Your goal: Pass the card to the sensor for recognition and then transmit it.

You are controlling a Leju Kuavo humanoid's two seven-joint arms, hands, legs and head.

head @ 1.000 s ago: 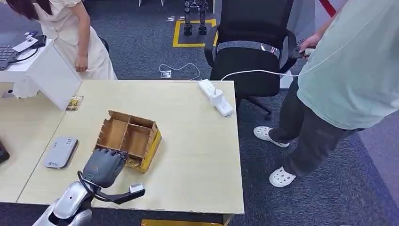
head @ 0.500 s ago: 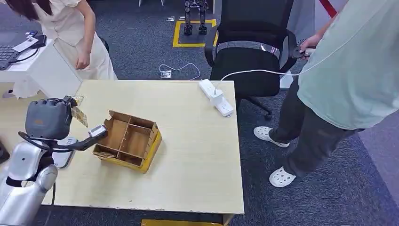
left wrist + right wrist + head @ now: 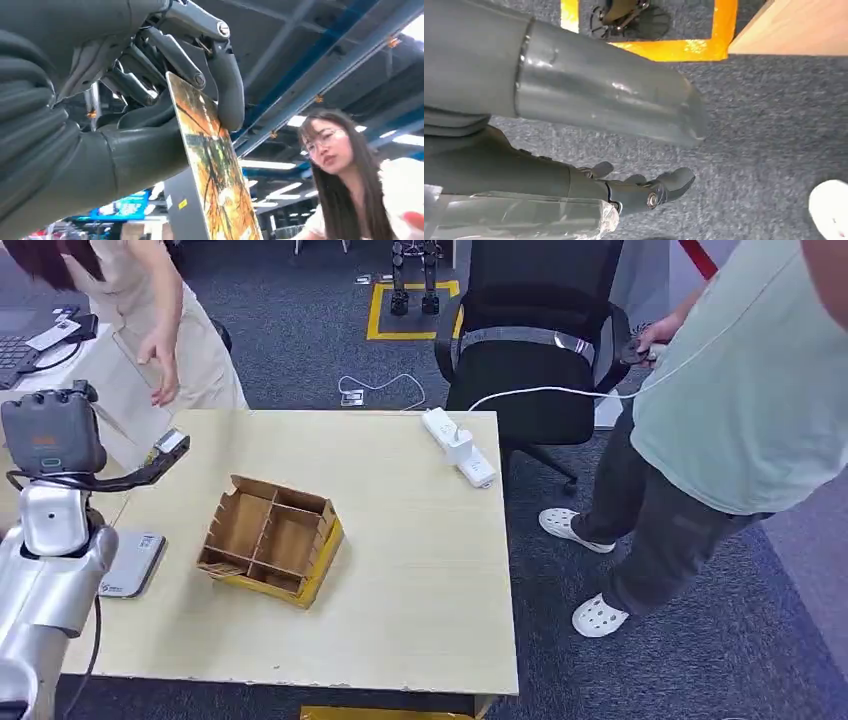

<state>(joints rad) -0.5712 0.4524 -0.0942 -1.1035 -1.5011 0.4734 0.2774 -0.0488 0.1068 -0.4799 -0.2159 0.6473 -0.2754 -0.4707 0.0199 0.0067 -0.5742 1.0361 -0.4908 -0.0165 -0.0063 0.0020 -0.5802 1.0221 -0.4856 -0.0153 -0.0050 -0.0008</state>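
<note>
Now, left hand (image 3: 40, 432): risen from beside the cardboard organizer (image 3: 271, 539) to high over the table's (image 3: 420, 570) left end.
Grip: my thumb and fingers (image 3: 227, 95) pinch the card (image 3: 212, 165), which stands edge-up.
Right hand (image 3: 644, 192): hanging over carpet, fingers loosely apart, holding nothing.
Meaning: card lifted; the sensor (image 3: 130, 563) lies below, but handing the card to the person comes next, I judge.
Person (image 3: 150, 310): reaching toward me.
</note>
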